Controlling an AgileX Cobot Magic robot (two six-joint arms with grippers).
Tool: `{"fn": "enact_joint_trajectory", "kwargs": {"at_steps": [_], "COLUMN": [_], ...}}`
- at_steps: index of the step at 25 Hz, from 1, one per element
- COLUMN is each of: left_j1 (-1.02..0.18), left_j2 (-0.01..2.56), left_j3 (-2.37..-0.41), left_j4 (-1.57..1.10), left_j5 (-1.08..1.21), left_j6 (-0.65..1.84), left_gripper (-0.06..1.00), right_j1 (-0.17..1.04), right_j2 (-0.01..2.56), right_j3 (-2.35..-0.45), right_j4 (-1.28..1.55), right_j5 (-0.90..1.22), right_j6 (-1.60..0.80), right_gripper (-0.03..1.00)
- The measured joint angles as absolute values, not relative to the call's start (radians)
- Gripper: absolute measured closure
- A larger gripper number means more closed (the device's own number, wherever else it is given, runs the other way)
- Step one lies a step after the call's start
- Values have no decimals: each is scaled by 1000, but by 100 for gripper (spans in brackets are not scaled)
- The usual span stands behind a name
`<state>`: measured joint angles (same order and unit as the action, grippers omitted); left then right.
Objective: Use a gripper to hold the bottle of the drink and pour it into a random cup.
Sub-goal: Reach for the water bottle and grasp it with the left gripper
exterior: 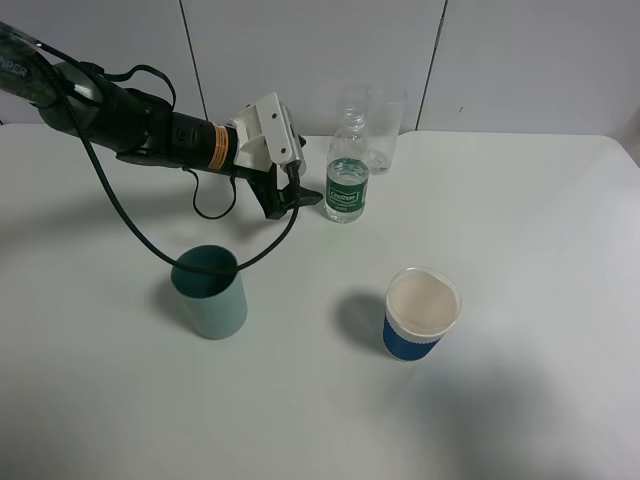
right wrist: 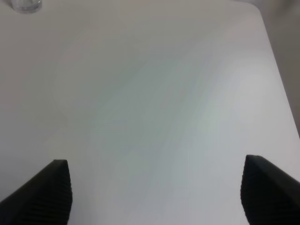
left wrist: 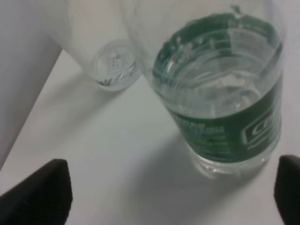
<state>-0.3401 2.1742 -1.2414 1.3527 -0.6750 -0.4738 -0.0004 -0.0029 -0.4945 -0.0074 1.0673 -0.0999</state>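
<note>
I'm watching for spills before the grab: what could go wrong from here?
1. The bottle is uncapped with liquid inside; the open left gripper beside it could nudge it over while closing.
2. The clear glass stands close behind the bottle and may get knocked.
3. The arm's cable loops near the teal cup and might snag it.

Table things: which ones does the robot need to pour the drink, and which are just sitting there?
For the job:
- left gripper, open, next to the bottle
- bottle
- blue cup

Just sitting there:
- teal cup
- clear glass, behind the bottle
</note>
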Motion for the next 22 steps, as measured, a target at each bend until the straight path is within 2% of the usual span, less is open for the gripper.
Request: {"fn": "enact_joint_trajectory", "kwargs": {"at_steps": [22], "left_j1": [-390], "left_j2": [2206], "left_j3": [-1241], "left_j4": [1301], "left_j5": [-742], "left_j6": [-477], "left_gripper": [9], "right_j1": [0], "right_j2": [-3], "right_j3": [-494], "right_j4": [-7], "right_j5": [1067], "right_j6": [-100], "right_gripper": [23]}}
